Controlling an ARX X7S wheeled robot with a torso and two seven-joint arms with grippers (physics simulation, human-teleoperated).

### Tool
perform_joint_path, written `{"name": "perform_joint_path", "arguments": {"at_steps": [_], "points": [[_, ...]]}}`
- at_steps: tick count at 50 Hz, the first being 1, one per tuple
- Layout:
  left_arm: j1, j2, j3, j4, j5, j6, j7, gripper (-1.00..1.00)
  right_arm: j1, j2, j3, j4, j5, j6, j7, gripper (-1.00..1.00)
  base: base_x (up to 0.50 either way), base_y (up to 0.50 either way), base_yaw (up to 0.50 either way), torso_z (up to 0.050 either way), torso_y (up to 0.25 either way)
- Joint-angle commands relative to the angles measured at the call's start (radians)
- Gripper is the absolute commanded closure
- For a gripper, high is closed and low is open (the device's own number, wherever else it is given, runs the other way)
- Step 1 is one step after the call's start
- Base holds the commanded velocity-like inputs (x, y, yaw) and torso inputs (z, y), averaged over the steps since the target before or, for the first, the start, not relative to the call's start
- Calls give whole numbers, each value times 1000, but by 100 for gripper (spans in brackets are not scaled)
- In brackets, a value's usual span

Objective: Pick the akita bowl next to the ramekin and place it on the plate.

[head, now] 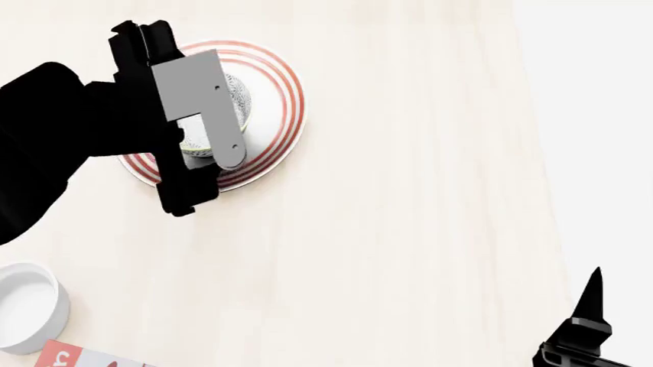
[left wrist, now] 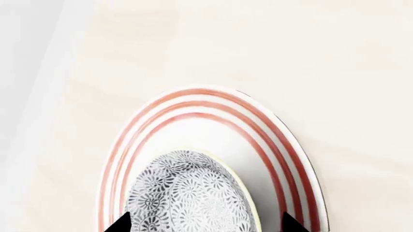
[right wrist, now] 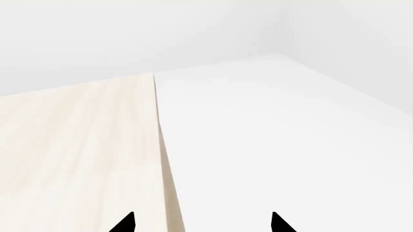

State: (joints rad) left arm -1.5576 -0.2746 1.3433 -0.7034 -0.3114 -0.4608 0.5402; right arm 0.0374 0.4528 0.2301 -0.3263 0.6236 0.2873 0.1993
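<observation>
With the akita bowl [left wrist: 190,193] between your left tool's [left wrist: 205,223] spread tips and over the red-ringed plate [left wrist: 213,121], confirm it rests flat, then lift straight up without clipping its rim; the right tool [right wrist: 202,223] idles open.

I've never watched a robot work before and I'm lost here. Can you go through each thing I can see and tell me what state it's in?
akita bowl: upright, over the plate, between the left end effector's fingertips.
plate: flat on the table, under the bowl.
ramekin: upright, empty, near the table's front edge.
left end effector: over the plate, fingertips spread on either side of the bowl; grip unclear.
right end effector: open, holding nothing, at the table's right edge.
</observation>
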Motion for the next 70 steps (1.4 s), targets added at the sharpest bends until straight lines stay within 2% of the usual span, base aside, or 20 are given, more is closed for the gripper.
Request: {"name": "perform_joint_path", "arguments": {"at_steps": [1, 22, 35, 43, 53, 65, 70], "points": [[-10, -25, -6, 59, -6, -28, -7, -100, 2, -1, -1, 8, 0, -4, 0, -100, 0, 0, 0, 0, 0], [-38, -41, -56, 207, -45, -52, -29, -100, -4, 5, -5, -8, -4, -2, 9, -100, 0, 0, 0, 0, 0], [-88, -107, -107, 363, -83, -107, -46, -100, -7, 4, -7, 1, -10, -15, 6, -100, 0, 0, 0, 0, 0], [-141, -159, -179, 468, -130, -153, -69, -100, -10, 4, -11, 1, -16, -20, 5, -100, 0, 0, 0, 0, 0], [-174, -204, -312, 609, -229, -230, -155, -100, -12, 4, -16, 5, -23, -29, 2, -100, 0, 0, 0, 0, 0], [-122, -286, -493, 749, -361, -348, -354, -100, -19, 5, -19, 5, -29, -39, -2, -100, 0, 0, 0, 0, 0], [-62, -352, -564, 861, -419, -382, -451, -100, -22, 6, -20, 3, -31, -42, -2, -100, 0, 0, 0, 0, 0]]}}
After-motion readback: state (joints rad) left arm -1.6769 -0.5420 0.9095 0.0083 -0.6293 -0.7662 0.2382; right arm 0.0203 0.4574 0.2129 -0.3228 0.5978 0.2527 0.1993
